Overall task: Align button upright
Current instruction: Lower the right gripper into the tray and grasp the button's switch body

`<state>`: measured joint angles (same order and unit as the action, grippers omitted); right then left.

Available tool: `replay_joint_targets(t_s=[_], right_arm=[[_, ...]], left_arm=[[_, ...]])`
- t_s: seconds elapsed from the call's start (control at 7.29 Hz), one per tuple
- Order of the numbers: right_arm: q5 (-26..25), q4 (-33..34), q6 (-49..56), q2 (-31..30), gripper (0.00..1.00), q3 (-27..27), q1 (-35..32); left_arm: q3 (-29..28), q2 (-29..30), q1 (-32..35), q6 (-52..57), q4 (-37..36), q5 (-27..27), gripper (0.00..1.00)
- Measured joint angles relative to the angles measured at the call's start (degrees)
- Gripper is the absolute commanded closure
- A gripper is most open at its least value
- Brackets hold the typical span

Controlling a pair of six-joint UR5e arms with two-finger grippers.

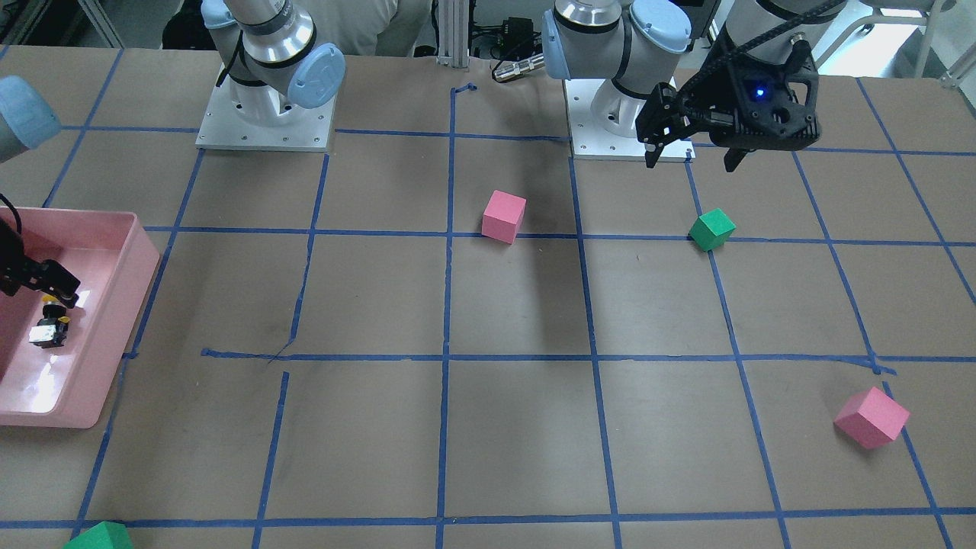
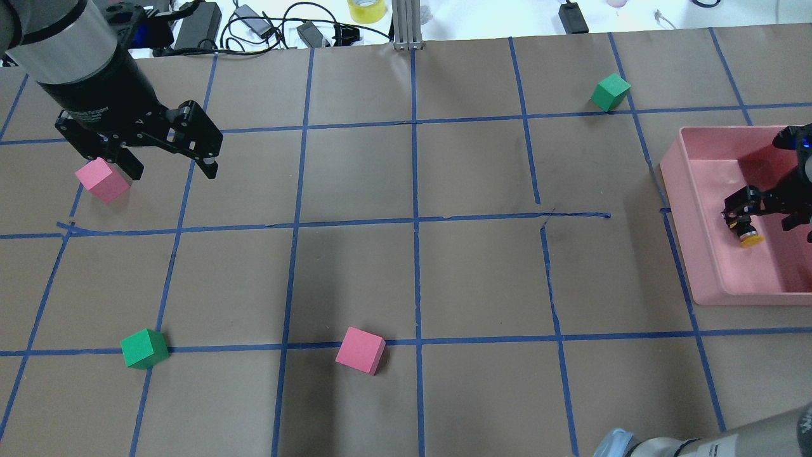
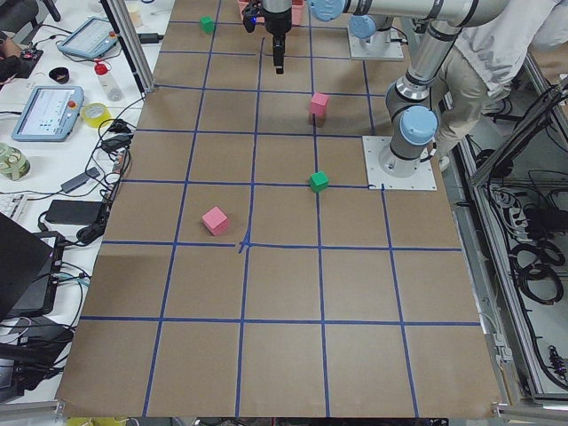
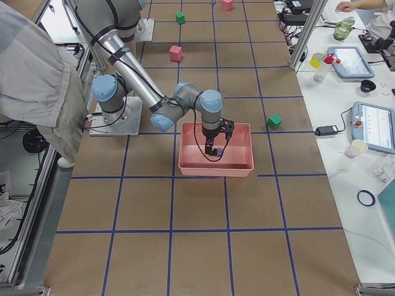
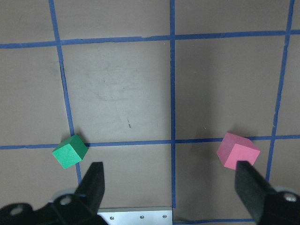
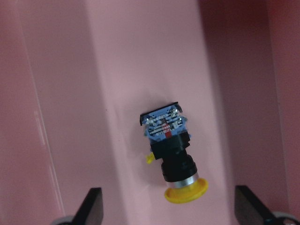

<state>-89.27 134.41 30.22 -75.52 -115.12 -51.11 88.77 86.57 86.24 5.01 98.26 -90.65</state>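
Observation:
The button lies on its side on the floor of the pink tray, with its yellow cap pointing toward the bottom of my right wrist view and its grey-blue base pointing away. It also shows in the overhead view and in the front view. My right gripper is open just above it, one finger on each side, not touching it. It also shows in the overhead view. My left gripper is open and empty, held above the table near a pink cube.
A pink cube and a green cube sit near my side of the table. Another green cube sits at the far side, near the tray's far corner. Blue tape lines grid the brown table top.

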Motion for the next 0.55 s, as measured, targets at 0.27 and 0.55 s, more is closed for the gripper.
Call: replay_joint_targets(t_s=[0.27,0.55], right_arm=[[3.0,0.9,9.4,3.0,0.00,2.9,0.0],[3.8,0.7,13.8,5.4,0.00,4.2,0.0]], left_arm=[[0.1,0.0,-0.1,0.0,0.1,0.0,0.00],[0.6,-0.1,-0.1,0.0,0.1,0.0,0.00]])
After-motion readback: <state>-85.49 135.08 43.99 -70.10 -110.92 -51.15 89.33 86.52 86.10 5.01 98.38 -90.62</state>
